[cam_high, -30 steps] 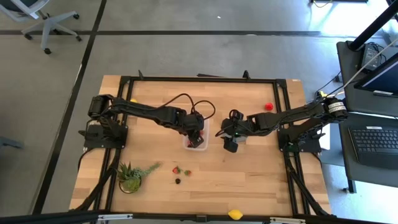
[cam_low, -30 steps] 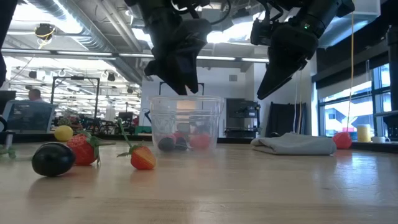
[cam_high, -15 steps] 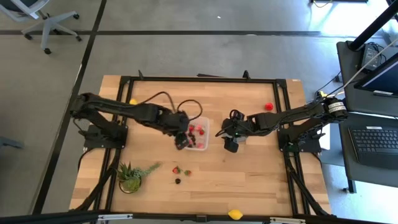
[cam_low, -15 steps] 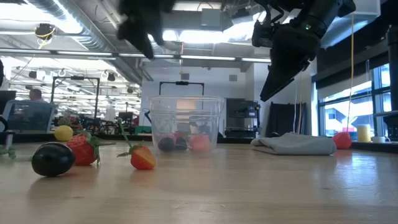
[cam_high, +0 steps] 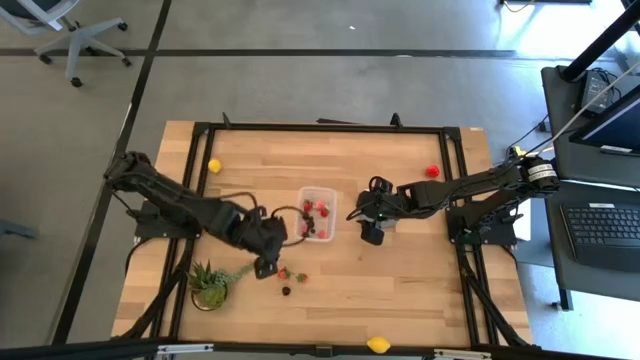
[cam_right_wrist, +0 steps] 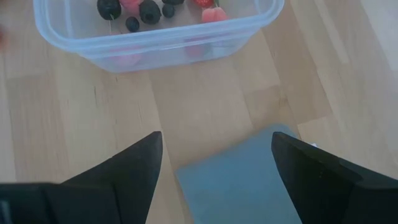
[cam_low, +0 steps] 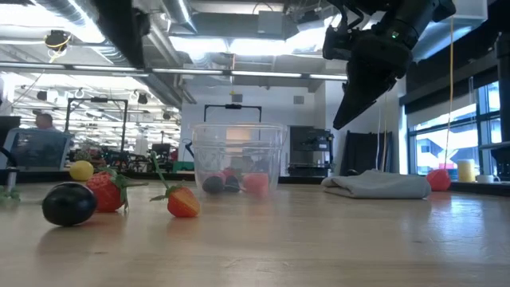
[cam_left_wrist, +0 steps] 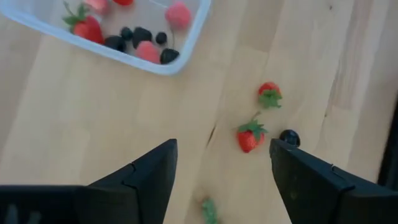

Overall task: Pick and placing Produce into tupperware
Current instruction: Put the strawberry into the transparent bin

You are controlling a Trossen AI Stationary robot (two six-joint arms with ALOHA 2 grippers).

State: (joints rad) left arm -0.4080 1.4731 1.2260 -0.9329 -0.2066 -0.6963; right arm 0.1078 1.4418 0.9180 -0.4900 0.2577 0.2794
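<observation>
High view: we see the left gripper (cam_high: 268, 262) at about seven o'clock from the tub (cam_high: 316, 215), hanging over bare wood just beside three loose pieces: two strawberries (cam_high: 283, 272) and a dark berry (cam_high: 286, 291). Its fingers are spread wide with nothing between them, which we read as the approach to another pick.

In the left wrist view, the nearer strawberry (cam_left_wrist: 247, 138) lies on its side, leafy cap toward the tub and tip toward the fingers, long axis roughly in line with the gap between them. The second strawberry (cam_left_wrist: 269, 95) lies a little farther off, and the berry (cam_left_wrist: 288, 137) sits just beside the nearer one.

We place the right gripper (cam_high: 371, 233) at three o'clock from the tub, waiting above a grey cloth (cam_right_wrist: 249, 177), fingers apart and holding nothing.

The tub stands upright near the table (cam_high: 400, 290) centre, long axis running twelve to six, already carrying red and dark pieces. A lemon (cam_high: 213, 166) lies toward ten o'clock, a red fruit (cam_high: 432, 171) toward two, another yellow piece (cam_high: 378, 345) at the near edge. The potted plant (cam_high: 211, 285) stands just beside the left gripper, so we judge the approach needs care.
</observation>
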